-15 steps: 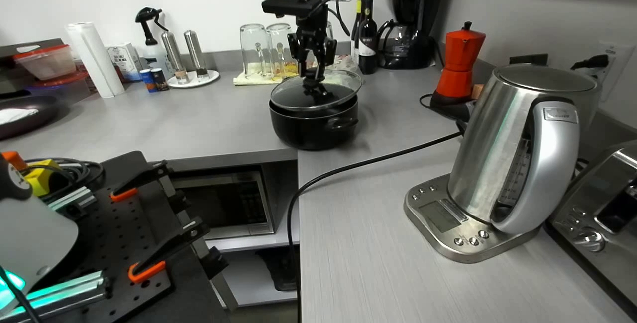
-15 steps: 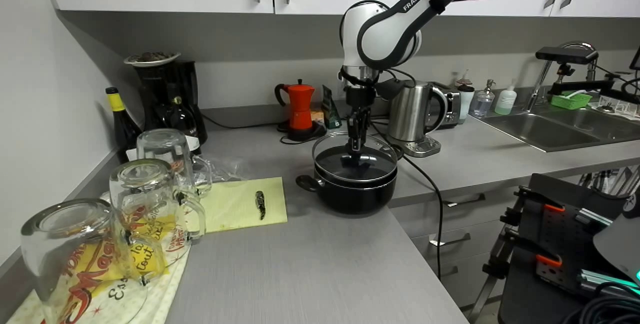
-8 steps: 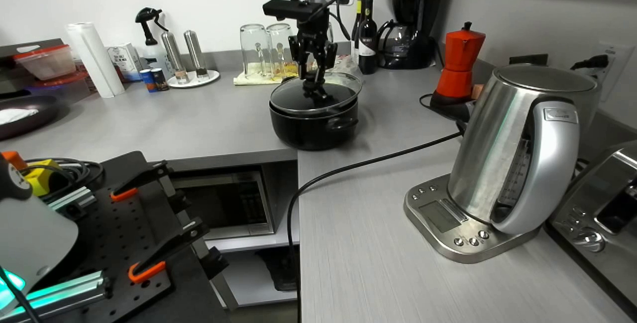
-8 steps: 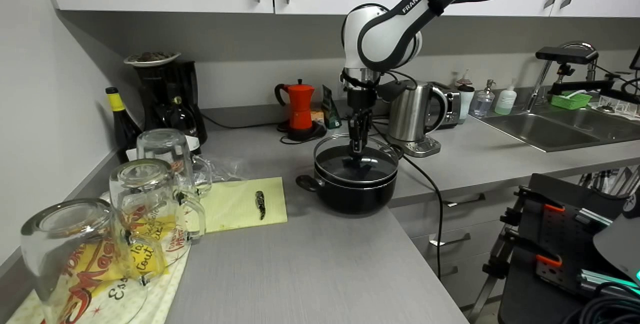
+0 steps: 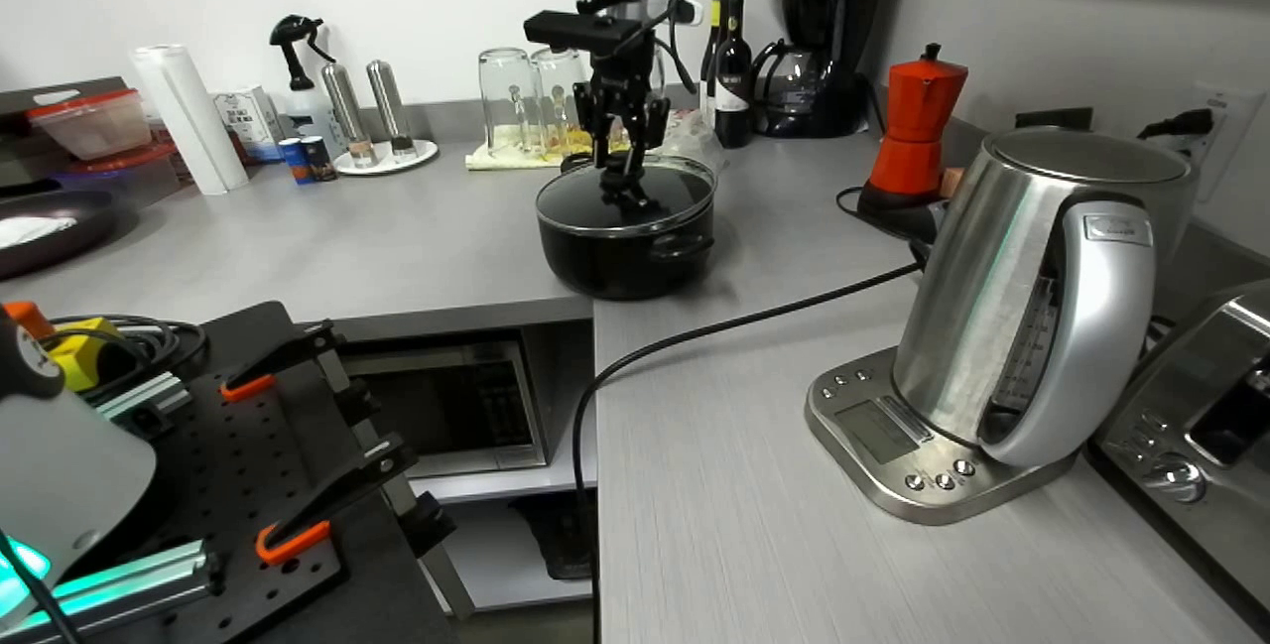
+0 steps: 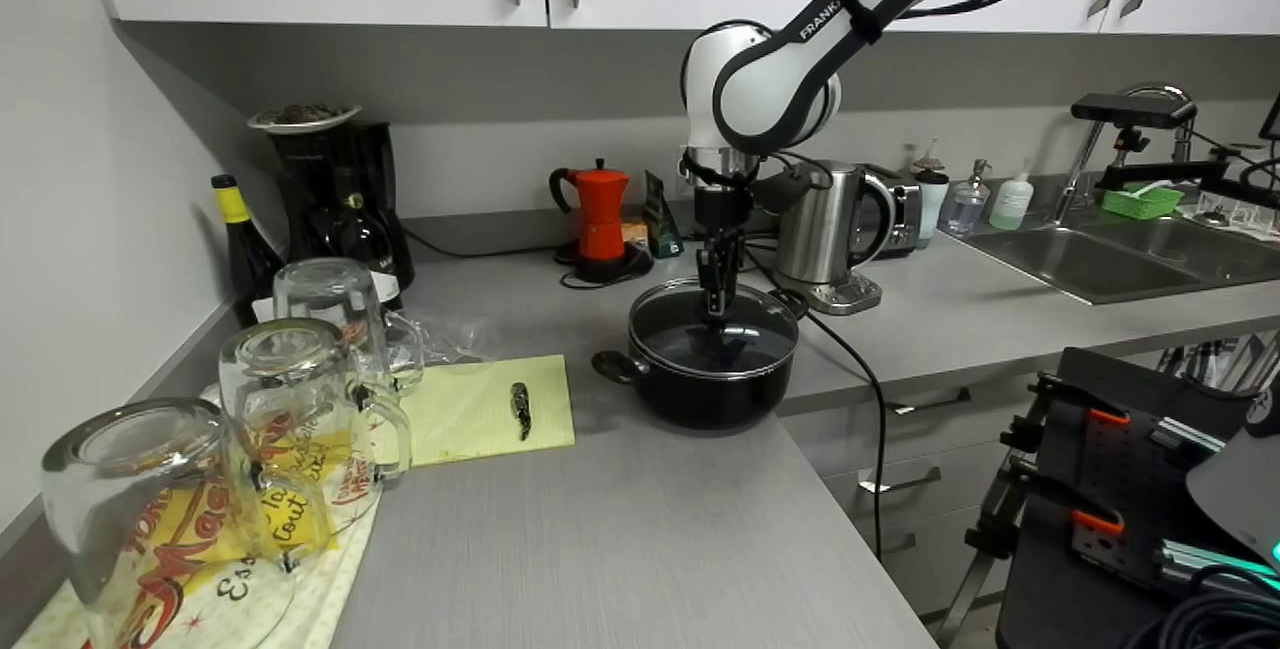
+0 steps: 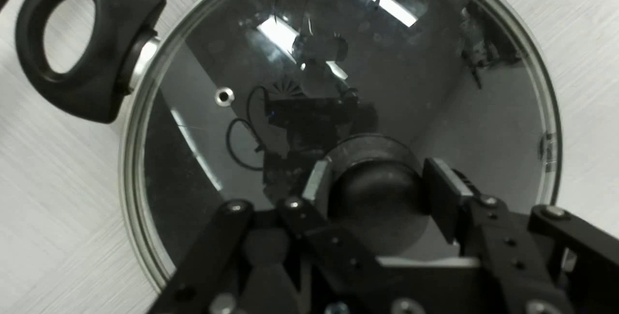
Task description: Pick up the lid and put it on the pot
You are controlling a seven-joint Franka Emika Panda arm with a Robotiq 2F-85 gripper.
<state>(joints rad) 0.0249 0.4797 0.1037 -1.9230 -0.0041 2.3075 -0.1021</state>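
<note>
Lid (image 7: 338, 106), clear glass, lying apparently level upon the black pot (image 5: 615, 267) at the inner corner of the surface (image 5: 734, 426), its knob (image 7: 379, 200) pinched by the gripper (image 7: 377, 183); best pressed evenly home, then released by spreading both sides equally and rising straight.

One lid (image 6: 675, 339), one pot (image 6: 712, 407), three glass mugs (image 6: 285, 374), two wine bottles (image 5: 733, 73), one kettle (image 5: 967, 317), one moka pot (image 5: 918, 118).

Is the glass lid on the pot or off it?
On: in both exterior views the glass lid sits over the black pot, rim to rim, no gap showing. The gripper holds the knob.
</note>
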